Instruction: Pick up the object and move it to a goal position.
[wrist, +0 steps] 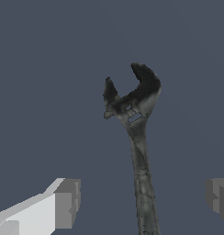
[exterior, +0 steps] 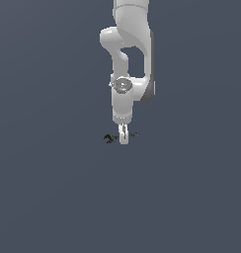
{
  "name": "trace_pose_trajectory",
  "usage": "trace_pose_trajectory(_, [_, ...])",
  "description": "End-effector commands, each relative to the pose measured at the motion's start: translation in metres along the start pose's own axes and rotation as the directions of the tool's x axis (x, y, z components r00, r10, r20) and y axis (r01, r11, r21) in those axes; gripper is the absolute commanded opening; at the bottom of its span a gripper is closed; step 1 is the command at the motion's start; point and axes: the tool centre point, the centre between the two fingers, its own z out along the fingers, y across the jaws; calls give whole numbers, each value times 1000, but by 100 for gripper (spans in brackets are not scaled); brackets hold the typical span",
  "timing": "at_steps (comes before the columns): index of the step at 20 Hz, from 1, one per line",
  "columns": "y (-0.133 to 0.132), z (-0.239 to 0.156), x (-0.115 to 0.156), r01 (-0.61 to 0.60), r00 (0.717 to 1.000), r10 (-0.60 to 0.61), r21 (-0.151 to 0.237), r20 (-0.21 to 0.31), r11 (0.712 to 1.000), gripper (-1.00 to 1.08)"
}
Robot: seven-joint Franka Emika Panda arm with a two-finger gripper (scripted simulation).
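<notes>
1. Gripper (wrist: 141, 198) spread wide in the wrist view: one grey finger pad (wrist: 68, 203) at roughly 8 o'clock of that picture, the other at roughly 4 o'clock, with open space on both sides of the handle lying between them.
2. Nothing clamped; neither pad touching the metal, so far as the wrist view shows (the lowest stretch of the handle runs out of the picture, so contact there cannot be told).
3. Seen from the exterior view, gripper (exterior: 123, 137) pointing straight down from the white arm (exterior: 130, 54), fingertips low at the grey floor (exterior: 53, 197) and appearing nearly together from this angle, too small to judge the gap there.
4. Object (wrist: 137, 137) is a dark, worn adjustable wrench: open claw-like head toward 12 o'clock in the wrist view, slim handle running down toward 6 o'clock, slightly tilted, passing between the two pads and somewhat nearer the 4 o'clock one.
5. In the exterior view, object (exterior: 110, 138) lies flat on the floor across the fingertips: jagged head sticking out at 9 o'clock of the gripper, thin handle end showing at 3 o'clock, middle hidden behind the fingers.
6. No readable brand, label or writing anywhere (only blotchy wear marks on the wrench near the jaw).
</notes>
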Motion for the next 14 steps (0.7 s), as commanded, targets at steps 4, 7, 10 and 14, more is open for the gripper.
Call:
trace_pose_trajectory(4, [1, 1, 0, -8, 1000, 8, 0, 0, 1000, 100])
trace_pose_trajectory(7, [1, 5, 0, -8, 1000, 8, 0, 0, 1000, 100])
trace_pose_trajectory(10, [1, 15, 0, -9, 1000, 9, 0, 0, 1000, 100])
trace_pose_trajectory(14, [2, 34, 0, -12, 1000, 12, 0, 0, 1000, 100])
